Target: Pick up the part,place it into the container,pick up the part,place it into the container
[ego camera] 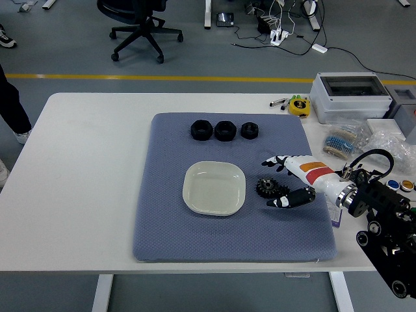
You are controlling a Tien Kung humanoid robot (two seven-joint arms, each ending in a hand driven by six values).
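White table (91,195) carrying a blue-grey textured mat (227,234), which covers most of the middle. Landmark is the cream square dish (214,188), sitting roughly mid-mat and holding nothing. Behind the dish, near the mat's far edge, a row of three black ring-shaped parts (224,130), set close side by side. Just right of the dish, apart from its rim, lies a black gear part (270,188) flat on the mat.

Further right of the dish, off the mat: a grey box with a clear lid (350,96), plastic bags of small blue and white bits (348,140), a yellow tape measure (299,105) and some pens or markers beside it, toward the far right corner of the table. A white barcode label shows at the mat's right edge, under the arm.

Room behind the dish: grey floor with a yellow line (162,78) running across, black office chair (136,26), cables and a power strip on the floor. A person's dark leg and shoe show at the left edge, close beside the table.

Right hand (290,180) comes in from the right of the dish, low over the mat, white and orange forearm cover, black arm links at the lower right corner. Fingers (273,162) spread open, upper fingers past the far side of the gear, thumb (286,201) on its near side, so the hand brackets the gear without closing on it; contact cannot be told. Left arm not seen
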